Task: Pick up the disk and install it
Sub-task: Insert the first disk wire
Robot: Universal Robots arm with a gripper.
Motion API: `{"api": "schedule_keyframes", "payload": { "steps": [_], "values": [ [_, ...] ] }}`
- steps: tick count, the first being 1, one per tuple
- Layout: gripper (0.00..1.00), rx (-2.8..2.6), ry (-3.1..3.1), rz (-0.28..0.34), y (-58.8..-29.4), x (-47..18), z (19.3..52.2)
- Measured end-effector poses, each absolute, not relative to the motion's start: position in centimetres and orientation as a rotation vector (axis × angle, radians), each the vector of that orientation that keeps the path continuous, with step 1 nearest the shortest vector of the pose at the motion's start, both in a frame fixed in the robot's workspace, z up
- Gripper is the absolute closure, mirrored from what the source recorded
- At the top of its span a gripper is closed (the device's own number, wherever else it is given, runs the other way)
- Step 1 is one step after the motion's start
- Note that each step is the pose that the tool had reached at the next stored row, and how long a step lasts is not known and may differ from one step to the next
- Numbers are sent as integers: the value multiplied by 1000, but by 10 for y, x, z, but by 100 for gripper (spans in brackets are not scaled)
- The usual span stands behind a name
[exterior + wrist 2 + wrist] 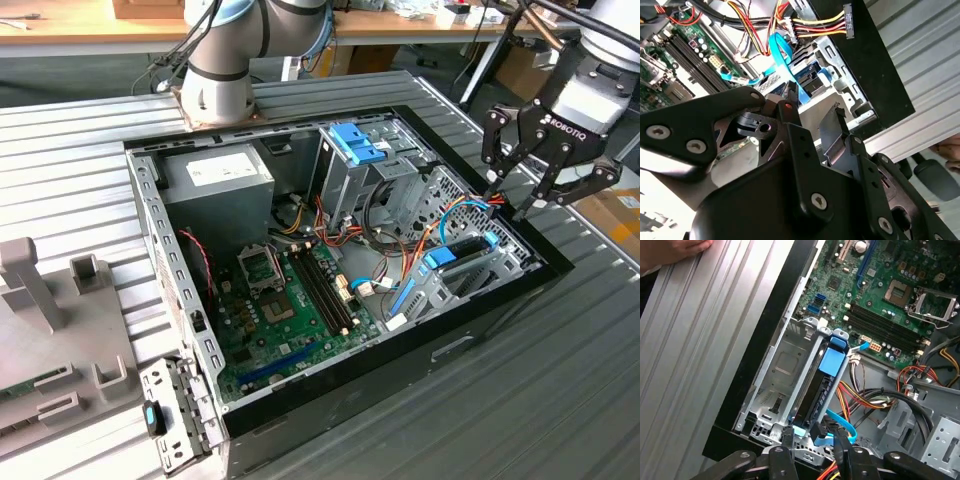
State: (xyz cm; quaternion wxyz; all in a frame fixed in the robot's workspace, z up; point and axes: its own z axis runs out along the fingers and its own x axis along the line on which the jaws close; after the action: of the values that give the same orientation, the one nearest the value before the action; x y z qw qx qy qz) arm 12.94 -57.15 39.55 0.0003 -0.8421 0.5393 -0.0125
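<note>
Standing edge-on, the disk (830,365) is mostly hidden.

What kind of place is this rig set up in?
Probably a robotics lab or electronics workshop: an open desktop computer case sits on a ribbed metal table, the arm's base is mounted beside it, and cluttered wooden workbenches stand behind.

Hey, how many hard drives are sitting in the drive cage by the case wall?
1. The disk in its blue carrier stands on edge in the cage, on the motherboard side. The neighbouring bay is empty. Others may be hidden elsewhere.
</note>
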Motion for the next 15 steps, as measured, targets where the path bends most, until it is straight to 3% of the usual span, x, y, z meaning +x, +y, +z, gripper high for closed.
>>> {"api": "schedule_keyframes", "payload": {
  "steps": [15],
  "values": [
    [56,-2905,1181,-38,-572,132,395]
  ]
}}
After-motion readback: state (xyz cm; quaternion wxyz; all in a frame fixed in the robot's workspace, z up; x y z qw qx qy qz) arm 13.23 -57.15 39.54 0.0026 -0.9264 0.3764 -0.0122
